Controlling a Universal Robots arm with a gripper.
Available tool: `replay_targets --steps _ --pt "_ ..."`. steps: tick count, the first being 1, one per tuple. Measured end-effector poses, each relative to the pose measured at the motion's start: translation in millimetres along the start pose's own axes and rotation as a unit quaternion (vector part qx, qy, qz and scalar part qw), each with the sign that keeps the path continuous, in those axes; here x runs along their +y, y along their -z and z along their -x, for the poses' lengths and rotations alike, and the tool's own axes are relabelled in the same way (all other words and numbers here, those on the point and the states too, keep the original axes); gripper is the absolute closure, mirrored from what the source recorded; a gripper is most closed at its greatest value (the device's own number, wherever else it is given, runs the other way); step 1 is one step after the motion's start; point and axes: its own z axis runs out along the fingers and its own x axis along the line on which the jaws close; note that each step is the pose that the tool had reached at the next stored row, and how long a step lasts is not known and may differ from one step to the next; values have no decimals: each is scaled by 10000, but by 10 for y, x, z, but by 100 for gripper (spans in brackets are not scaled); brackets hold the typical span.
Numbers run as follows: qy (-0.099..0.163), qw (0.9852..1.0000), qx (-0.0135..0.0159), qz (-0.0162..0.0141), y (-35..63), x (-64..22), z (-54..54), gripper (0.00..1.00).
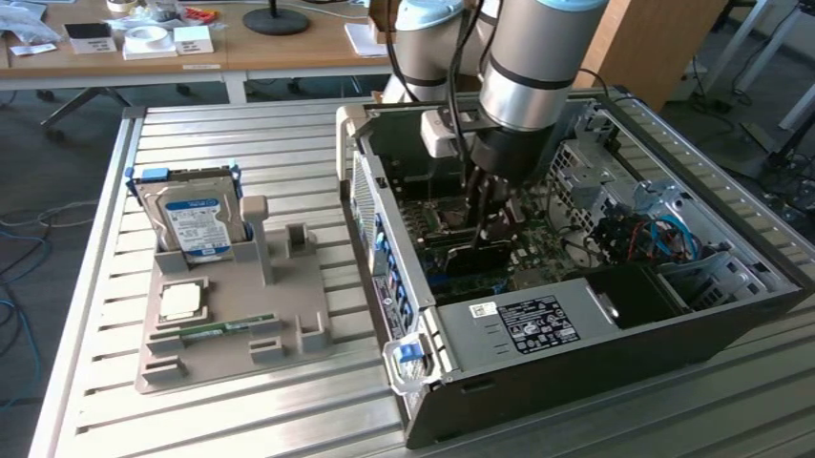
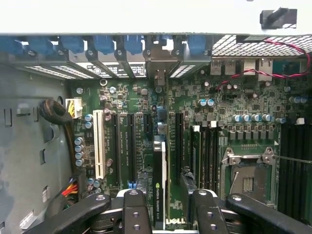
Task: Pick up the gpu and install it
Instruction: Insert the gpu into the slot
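Black gripper fingers are seen at the near edge of the wrist view, set apart with the gpu between them. The card is seen edge-on, standing upright over the green motherboard, its long edge lined up with the black expansion slots beside the white slot. Whether the finger pads actually press against the card cannot be told; the jaws are held part open, with the card in the gap between them. Whether its lower edge is seated in a slot cannot be told either.

In the exterior view the gripper is lowered inside the open computer case, which lies on its side on a slatted metal table. The silver arm reaches down from above into the middle of the case. A dark card shape is seen under the gripper, close to the board. Blue and red cables are bundled toward the exterior view's right of the case, near a metal drive cage.

To the exterior view's left of the case, well apart from the gripper, a tan parts holder rests on the table. A silver hard drive with a blue-white label stands upright in it, a square processor chip lies flat below it, and a narrow green memory stick lies just beside the chip. A wooden desk with small boxes is seen behind the table.
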Motion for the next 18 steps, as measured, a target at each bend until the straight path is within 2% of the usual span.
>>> replay_targets --steps 6,18 --pt "0 10000 2 18 38 -5 1 60" --pt "-2 10000 1 20 162 -7 5 60"
